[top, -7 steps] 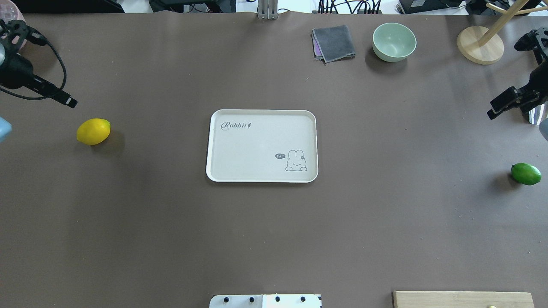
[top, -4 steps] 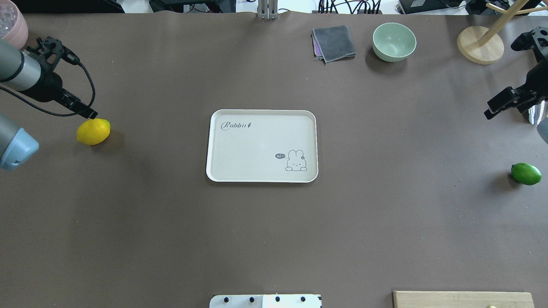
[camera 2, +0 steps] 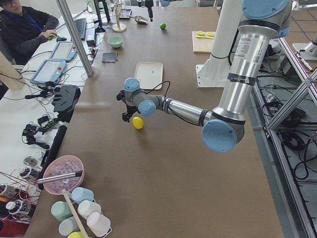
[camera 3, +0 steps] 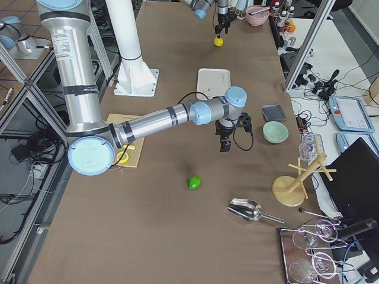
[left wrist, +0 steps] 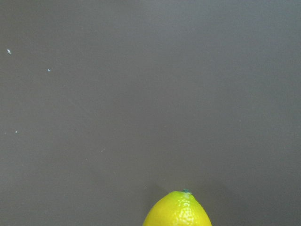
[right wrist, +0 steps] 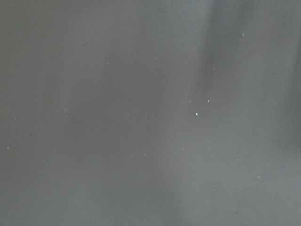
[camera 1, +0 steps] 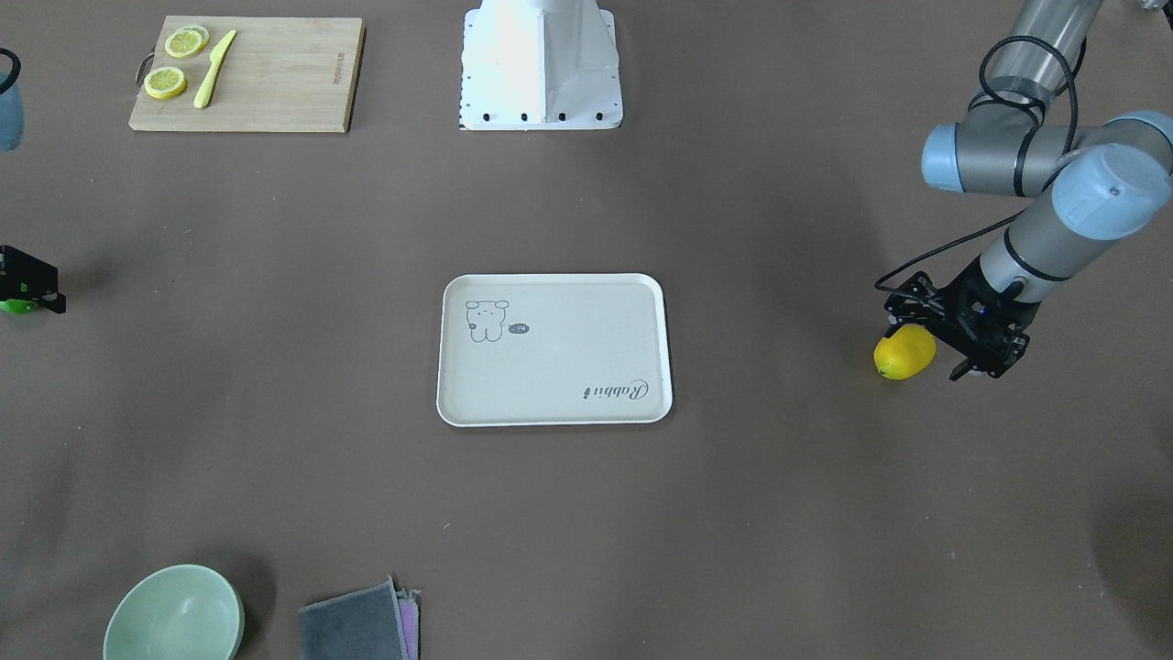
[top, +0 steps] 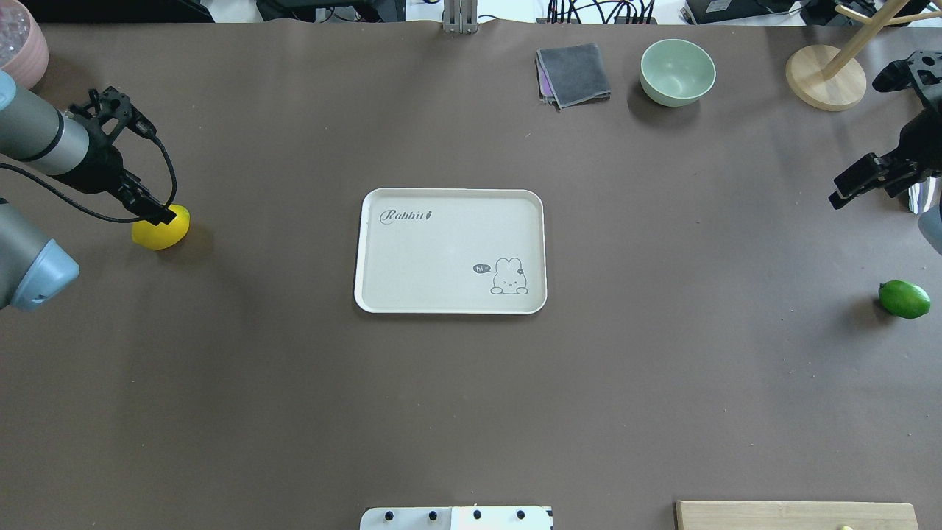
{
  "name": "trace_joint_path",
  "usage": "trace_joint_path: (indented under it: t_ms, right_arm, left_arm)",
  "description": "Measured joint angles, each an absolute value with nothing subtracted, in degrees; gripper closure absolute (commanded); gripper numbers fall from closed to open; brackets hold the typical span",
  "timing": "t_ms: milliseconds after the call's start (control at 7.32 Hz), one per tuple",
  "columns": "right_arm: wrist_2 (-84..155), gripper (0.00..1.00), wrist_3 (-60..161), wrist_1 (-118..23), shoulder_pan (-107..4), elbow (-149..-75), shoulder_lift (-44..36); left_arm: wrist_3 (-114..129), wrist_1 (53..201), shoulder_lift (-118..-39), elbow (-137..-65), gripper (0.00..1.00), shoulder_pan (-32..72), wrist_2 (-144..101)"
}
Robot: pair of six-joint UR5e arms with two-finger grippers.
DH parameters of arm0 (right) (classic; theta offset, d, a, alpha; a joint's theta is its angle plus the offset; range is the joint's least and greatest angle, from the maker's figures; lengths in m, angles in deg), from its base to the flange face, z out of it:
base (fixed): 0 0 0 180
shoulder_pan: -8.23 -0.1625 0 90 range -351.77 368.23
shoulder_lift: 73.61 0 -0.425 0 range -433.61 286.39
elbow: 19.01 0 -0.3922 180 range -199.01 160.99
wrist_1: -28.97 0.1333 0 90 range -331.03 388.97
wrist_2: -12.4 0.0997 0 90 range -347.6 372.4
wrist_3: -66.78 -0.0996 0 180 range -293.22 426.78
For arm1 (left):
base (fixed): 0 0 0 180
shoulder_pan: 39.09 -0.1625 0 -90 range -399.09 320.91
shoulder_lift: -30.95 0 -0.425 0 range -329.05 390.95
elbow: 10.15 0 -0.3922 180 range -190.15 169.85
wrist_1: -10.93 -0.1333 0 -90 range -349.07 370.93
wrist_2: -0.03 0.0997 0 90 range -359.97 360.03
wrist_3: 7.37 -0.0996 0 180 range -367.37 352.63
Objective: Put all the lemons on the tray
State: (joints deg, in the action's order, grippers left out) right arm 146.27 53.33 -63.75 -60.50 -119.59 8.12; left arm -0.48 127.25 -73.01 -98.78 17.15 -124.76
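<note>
A flat off-white tray (top: 441, 246), rectangular with rounded corners and a low raised rim, lies in the middle of the matte brown table cover (top: 294, 405). Grey script in its far left corner reads "Rabbit", and in the near right corner a line-drawn rabbit sits beside a small dark bubble reading "hi". Both lemons lie on the cover, well apart from the tray: the glossy yellow lemon (top: 163, 234), oval with a pebbled skin and a pointed end, out to the left, and the smaller glossy green lemon (top: 904, 299) far out to the right. The black left gripper (top: 158, 215) reaches down at the yellow lemon's far left side, its tip overlapping the fruit from overhead. Its fingers are spread wide; whether it touches the skin, I cannot tell. The right gripper (top: 839, 196) hangs over bare cover at the right edge, farther away than the green lemon and apart from it; how its fingers stand cannot be made out. Along the far edge sit a folded grey cloth (top: 574, 73) with a purple layer showing, a smooth pale green bowl (top: 677, 71) and the round base of a light wooden stand (top: 824, 79). At the near right a bamboo cutting board (camera 1: 266, 78) carries two thin lemon slices (camera 1: 166, 82) and a yellow-green knife (camera 1: 213, 81).
</note>
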Motion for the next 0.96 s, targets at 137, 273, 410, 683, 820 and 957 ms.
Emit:
trace_joint_path:
  t_ms: [137,273,410,683,820,957]
  right_arm:
    - [146.3,0.0,53.3,-63.8,-60.4,-119.5,8.1]
    - [146.3,0.0,53.3,-63.8,-60.3,-119.4,8.1]
    - [146.3,0.0,53.3,-63.8,-60.2,-119.4,8.1]
    - [146.3,0.0,53.3,-63.8,-60.0,-119.4,8.2]
    - [146.3,0.0,53.2,-63.8,-59.9,-119.4,8.2]
    - [146.3,0.0,53.3,-63.8,-59.8,-119.4,8.2]
  left_arm:
    - [-0.8,127.3,-72.8,-98.6,0.01,16.7,-124.7]
    - [-1.0,127.3,-72.7,-98.3,0.01,16.4,-124.7]
    - [-1.0,127.3,-72.6,-98.1,0.01,16.1,-124.7]
    - [-1.2,128.1,-72.6,-96.6,0.01,15.5,-124.6]
    - [-1.2,129.5,-72.6,-95.1,0.01,15.3,-124.7]
    - [-1.2,130.9,-72.6,-93.6,0.04,14.9,-124.7]
